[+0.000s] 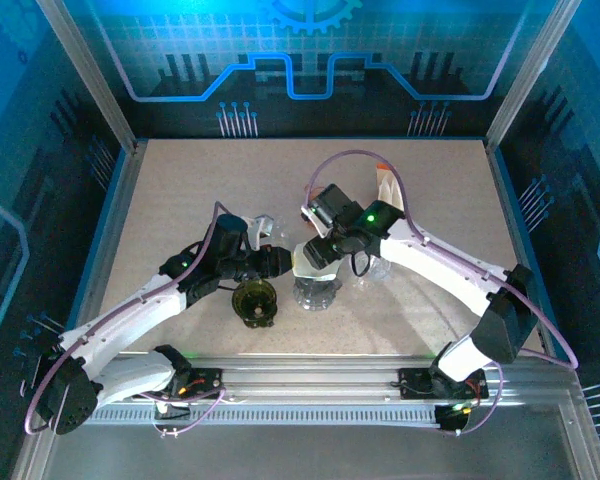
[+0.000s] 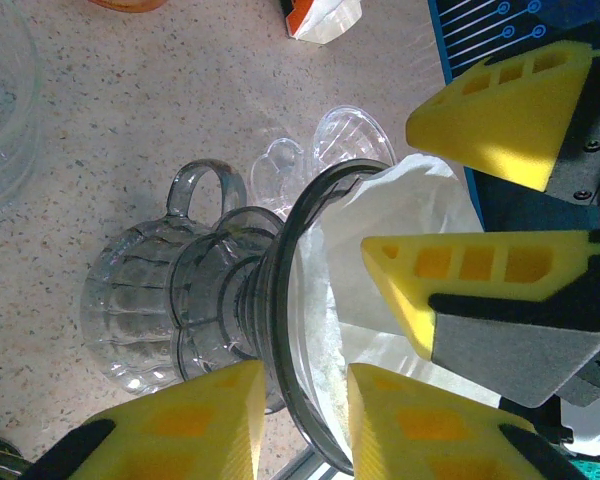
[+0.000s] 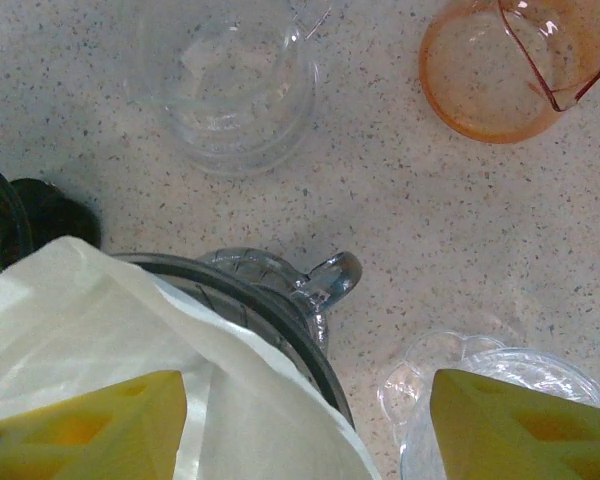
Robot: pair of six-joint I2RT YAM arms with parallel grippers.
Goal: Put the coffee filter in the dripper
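the coffee filter [image 3: 100,320] sits in the dripper [image 2: 277,300] mid tabletop [image 1: 180,180], just under the spread right end effector [image 3: 305,425], the nearer one, while the left end effector [image 2: 305,410] pinches the dripper's rim from the left side.

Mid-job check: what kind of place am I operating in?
Probably a robot demo or lab cell, not a kitchen: speckled table inside an aluminium frame, blue circuit-print wall panels.

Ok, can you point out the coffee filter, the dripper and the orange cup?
coffee filter [image 3: 90,330]: right wrist view, white paper wall.
dripper [image 2: 282,300]: left wrist view, dark rim.
orange cup [image 3: 475,85]: right wrist view, its base.
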